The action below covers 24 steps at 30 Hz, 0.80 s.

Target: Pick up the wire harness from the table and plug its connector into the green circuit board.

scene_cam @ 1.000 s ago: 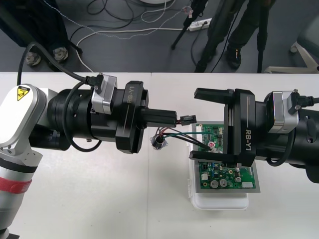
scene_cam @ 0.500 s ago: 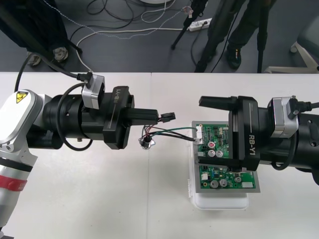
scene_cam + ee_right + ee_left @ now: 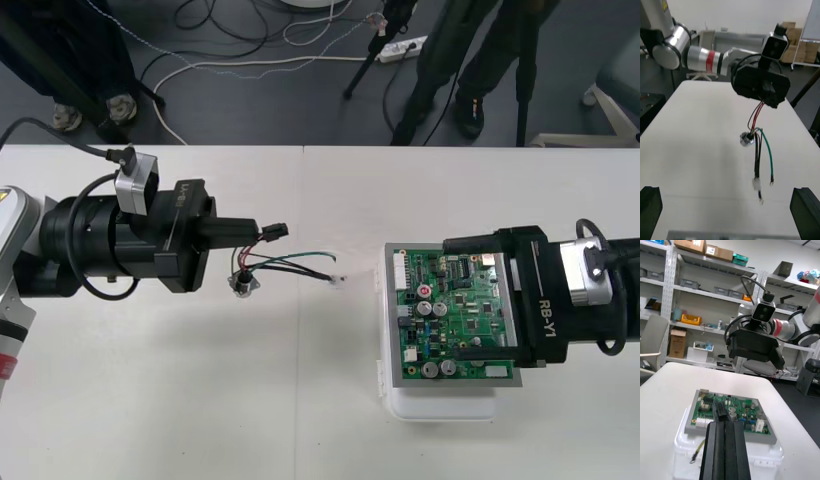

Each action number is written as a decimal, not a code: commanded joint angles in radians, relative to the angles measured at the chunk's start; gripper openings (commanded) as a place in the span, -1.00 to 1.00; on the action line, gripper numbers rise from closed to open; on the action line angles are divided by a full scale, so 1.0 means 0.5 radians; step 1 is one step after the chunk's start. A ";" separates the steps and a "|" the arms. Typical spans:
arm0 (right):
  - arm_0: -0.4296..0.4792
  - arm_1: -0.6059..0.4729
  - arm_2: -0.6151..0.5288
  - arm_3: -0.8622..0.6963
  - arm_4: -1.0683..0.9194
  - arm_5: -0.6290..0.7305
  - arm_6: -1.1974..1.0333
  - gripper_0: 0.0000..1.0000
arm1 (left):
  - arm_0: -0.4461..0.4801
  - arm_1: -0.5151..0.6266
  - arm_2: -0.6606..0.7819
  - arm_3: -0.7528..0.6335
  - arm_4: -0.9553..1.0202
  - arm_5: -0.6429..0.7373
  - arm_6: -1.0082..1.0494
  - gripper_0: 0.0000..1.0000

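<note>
My left gripper (image 3: 252,233) is over the table's left half, shut on the harness's black plug (image 3: 272,232). The red, black and green wires (image 3: 295,263) hang and trail right from it, with the round metal socket (image 3: 241,284) dangling below. The green circuit board (image 3: 455,312) sits on its white base (image 3: 440,403) at the right. My right gripper (image 3: 455,302) stands open over the board, one finger along each side. In the right wrist view the left gripper (image 3: 762,84) holds the harness up, socket (image 3: 747,139) hanging. In the left wrist view the shut fingers (image 3: 725,450) point at the board (image 3: 733,416).
The table's far edge (image 3: 320,147) runs just behind both arms, with cables on the dark floor beyond. Bare tabletop (image 3: 250,400) lies between the left gripper and the board. The right gripper (image 3: 754,348) stands behind the board in the left wrist view.
My left gripper has pulled back to the left with the harness, its wire ends leaving the board. My right gripper has drawn back to the right along the board.
</note>
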 commanded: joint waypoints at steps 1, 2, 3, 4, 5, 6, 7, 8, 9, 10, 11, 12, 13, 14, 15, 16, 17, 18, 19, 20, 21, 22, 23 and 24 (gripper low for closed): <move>0.079 -0.132 -0.167 -0.013 0.242 -0.115 -0.103 1.00 | 0.005 0.117 0.057 0.072 -0.029 -0.098 -0.190 -1.00; 0.085 -0.142 -0.195 -0.016 0.325 -0.158 -0.149 1.00 | 0.005 0.120 0.057 0.097 -0.044 -0.098 -0.221 -1.00; 0.085 -0.145 -0.219 -0.013 0.399 -0.213 -0.202 1.00 | 0.005 0.120 0.057 0.127 -0.063 -0.098 -0.249 -1.00; 0.085 -0.148 -0.232 -0.016 0.439 -0.244 -0.226 1.00 | 0.005 0.123 0.057 0.140 -0.069 -0.098 -0.264 -1.00; 0.085 -0.145 -0.259 -0.016 0.515 -0.314 -0.272 1.00 | 0.005 0.120 0.053 0.167 -0.090 -0.098 -0.292 -1.00; 0.085 -0.145 -0.293 -0.013 0.592 -0.388 -0.318 1.00 | 0.005 0.120 0.044 0.182 -0.109 -0.098 -0.319 -1.00; 0.085 -0.145 -0.308 -0.016 0.629 -0.425 -0.340 1.00 | 0.005 0.120 0.038 0.189 -0.118 -0.098 -0.335 -1.00; 0.085 -0.145 -0.339 -0.016 0.700 -0.498 -0.376 1.00 | 0.005 0.123 0.032 0.198 -0.140 -0.098 -0.344 -1.00; 0.085 -0.145 -0.376 -0.016 0.764 -0.563 -0.404 1.00 | 0.005 0.120 0.026 0.198 -0.161 -0.098 -0.350 -1.00; 0.088 -0.145 -0.391 -0.016 0.795 -0.600 -0.416 1.00 | 0.005 0.120 0.023 0.198 -0.170 -0.098 -0.353 -1.00; 0.088 -0.145 -0.416 -0.016 0.850 -0.649 -0.444 1.00 | 0.005 0.120 0.023 0.198 -0.192 -0.098 -0.362 -1.00; 0.085 -0.145 -0.440 -0.016 0.899 -0.649 -0.468 1.00 | 0.002 0.120 0.023 0.198 -0.219 -0.098 -0.371 -1.00; 0.085 -0.145 -0.450 -0.016 0.917 -0.649 -0.484 1.00 | 0.002 0.120 0.023 0.198 -0.235 -0.098 -0.374 -1.00; 0.085 -0.145 -0.471 -0.016 0.960 -0.649 -0.508 1.00 | 0.002 0.120 0.017 0.198 -0.259 -0.098 -0.384 -1.00; 0.088 -0.145 -0.489 -0.016 1.000 -0.649 -0.530 1.00 | 0.002 0.120 0.001 0.198 -0.278 -0.098 -0.393 -1.00; 0.085 -0.145 -0.499 -0.013 1.022 -0.649 -0.539 1.00 | 0.002 0.120 -0.002 0.198 -0.284 -0.098 -0.396 -1.00; 0.085 -0.145 -0.520 -0.016 1.065 -0.649 -0.567 1.00 | 0.002 0.120 -0.014 0.198 -0.293 -0.098 -0.405 -1.00; 0.085 -0.145 -0.529 -0.013 1.108 -0.649 -0.597 1.00 | 0.005 0.120 -0.029 0.198 -0.296 -0.098 -0.411 -1.00; 0.085 -0.145 -0.532 -0.016 1.126 -0.649 -0.610 1.00 | 0.002 0.120 -0.032 0.201 -0.296 -0.098 -0.414 -1.00; 0.088 -0.145 -0.529 -0.016 1.163 -0.649 -0.625 1.00 | 0.002 0.120 -0.045 0.210 -0.299 -0.098 -0.424 -1.00; 0.088 -0.145 -0.532 -0.016 1.200 -0.649 -0.631 1.00 | 0.002 0.120 -0.060 0.225 -0.299 -0.098 -0.433 -1.00; 0.088 -0.145 -0.532 -0.016 1.221 -0.649 -0.634 1.00 | 0.002 0.120 -0.066 0.232 -0.299 -0.098 -0.436 -1.00; 0.088 -0.145 -0.532 -0.016 1.261 -0.649 -0.643 1.00 | -0.001 0.117 -0.078 0.253 -0.299 -0.098 -0.460 -1.00; 0.088 -0.145 -0.532 -0.016 1.301 -0.649 -0.653 1.00 | -0.004 0.111 -0.094 0.274 -0.299 -0.098 -0.506 -1.00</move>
